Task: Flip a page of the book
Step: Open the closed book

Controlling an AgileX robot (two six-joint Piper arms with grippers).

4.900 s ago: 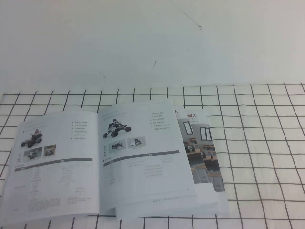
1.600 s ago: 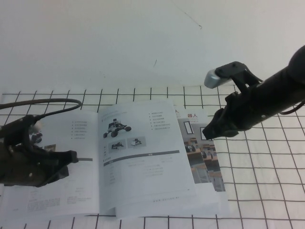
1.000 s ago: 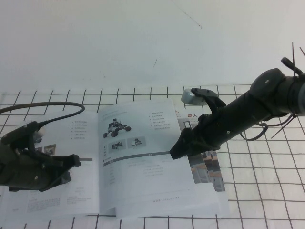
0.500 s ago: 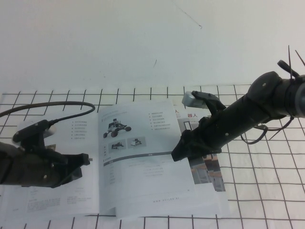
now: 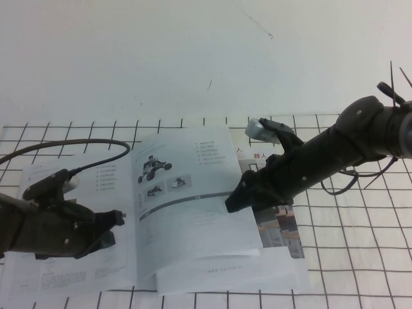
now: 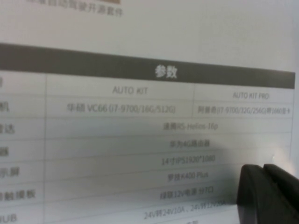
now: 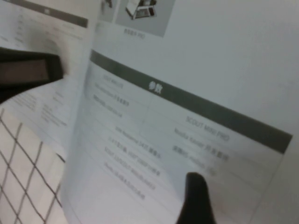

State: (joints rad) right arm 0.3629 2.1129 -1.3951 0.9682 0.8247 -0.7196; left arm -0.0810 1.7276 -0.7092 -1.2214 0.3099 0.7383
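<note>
While the book (image 5: pixel 148 219) lies open on the checked surface (image 5: pixel 347 257), my right gripper (image 5: pixel 233 203) presses at the outer edge of the page (image 5: pixel 193 206), which bows upward near the spine; my left gripper (image 5: pixel 116 222) rests over the left-hand leaf. My left wrist view shows two dark fingertips (image 6: pixel 271 191) clenched together on a printed table. My right wrist view shows one fingertip (image 7: pixel 196 198) against the curling sheet; that gripper is open. The paper looks thin, glossy and floppy, likely slippery: best taken at its free outer edge, lightly, to avoid creasing.
</note>
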